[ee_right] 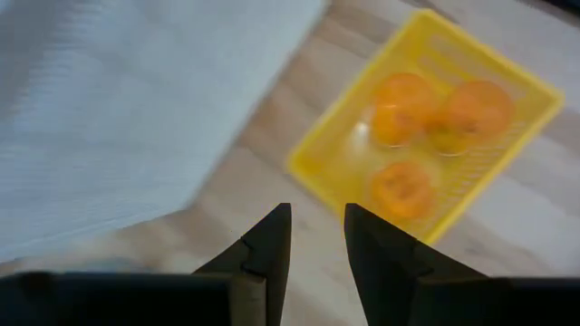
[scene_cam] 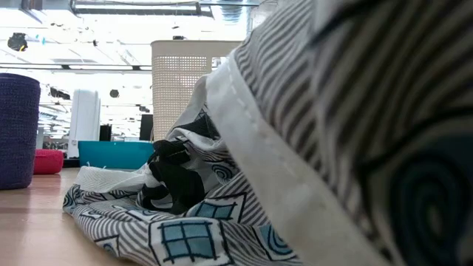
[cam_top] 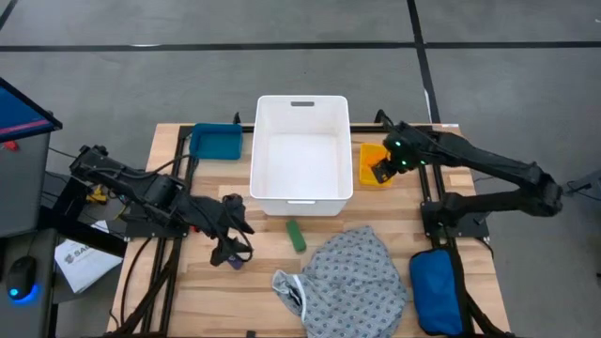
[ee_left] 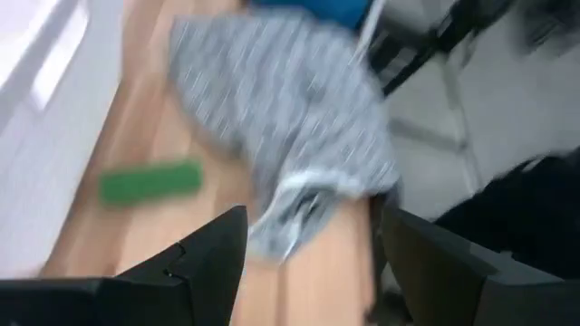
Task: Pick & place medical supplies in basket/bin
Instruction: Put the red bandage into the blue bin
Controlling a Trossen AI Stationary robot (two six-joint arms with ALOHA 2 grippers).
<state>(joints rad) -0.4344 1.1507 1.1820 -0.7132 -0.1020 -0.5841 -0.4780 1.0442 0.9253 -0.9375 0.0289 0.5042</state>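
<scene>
orange pill bottles (ee_right: 421, 118) sat in yellow tray (ee_right: 526, 91); white bin (cam_top: 302, 155) empty; gown (cam_top: 352, 277), green piece (cam_top: 297, 236) unplaced. left gripper (cam_top: 228, 252) spread, right gripper (ee_right: 315, 237) slightly parted.

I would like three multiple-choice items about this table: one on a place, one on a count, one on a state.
1. Where does the green piece lie?
A. inside the white bin
B. on the table between the white bin and the grey gown
C. in the yellow tray

2. How many orange bottles are in the yellow tray?
A. one
B. three
C. five

3. How does the white bin look?
A. empty
B. half full
C. covered by the gown

Answers:
1. B, the high view shows it on bare wood just before the bin.
2. B, the right wrist view shows three orange bottles.
3. A, the high view shows only its white floor.
</scene>
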